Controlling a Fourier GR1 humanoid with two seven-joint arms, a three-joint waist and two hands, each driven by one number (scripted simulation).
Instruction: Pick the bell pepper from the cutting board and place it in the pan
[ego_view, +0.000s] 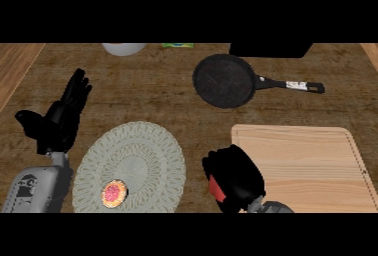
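Your right hand (238, 175), lower centre, curls round the red pepper (213, 186) beside the cutting board (310, 150). The pan (221, 82) lies upper centre. The mat (140, 150) and your open left hand (59, 120) are at left.

No word, number or brand can be read anywhere on the counter. The black round frying pan (224, 80), far and right of centre, has a small white patch (297, 85) on its handle with dark marks too small to make out. A green and yellow packet (178, 45) at the far edge shows no legible print.
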